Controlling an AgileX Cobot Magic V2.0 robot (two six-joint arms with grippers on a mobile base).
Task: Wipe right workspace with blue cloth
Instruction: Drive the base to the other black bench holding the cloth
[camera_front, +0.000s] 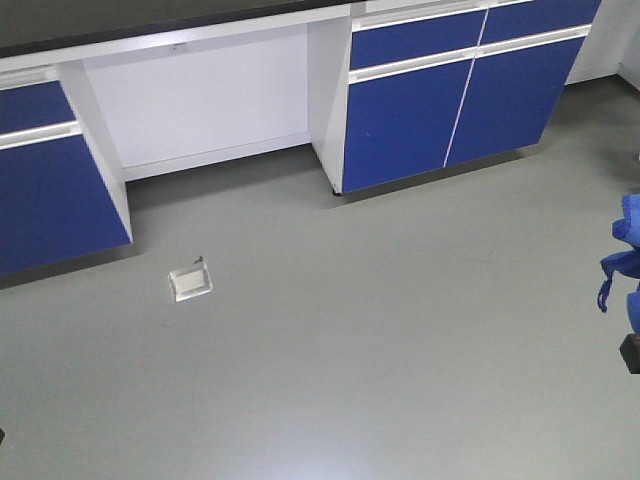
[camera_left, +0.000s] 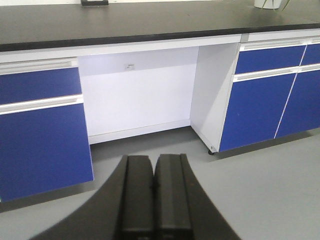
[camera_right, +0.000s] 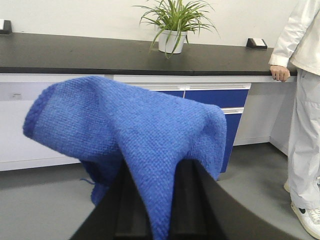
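The right gripper (camera_right: 155, 200) is clamped on the blue cloth (camera_right: 125, 130). The cloth is pinched between the two black fingers (camera_right: 131, 205) and bunches up and over them in wrinkled folds, with one corner sticking out to the left. In the front view it shows only as a blue bunch hanging at the right edge, above the grey floor (camera_front: 400, 330).

The cloth is held in the air, well apart from the black bench top (camera_right: 90, 55), which runs along the far wall. On that bench top stand a potted plant (camera_right: 172, 25) and, to its right, a small black box with a white face (camera_right: 256, 43). A second small box (camera_right: 4, 26) sits at the far left edge. A person in white clothes (camera_right: 305, 100) stands at the right end, touching the bench edge.

The left gripper (camera_left: 154, 200) has its fingers pressed together with nothing between them. It faces the blue cabinet doors (camera_left: 40, 145) and the open white recess (camera_left: 140, 95) under the bench. A small floor socket box (camera_front: 190, 281) sits on the floor at left.
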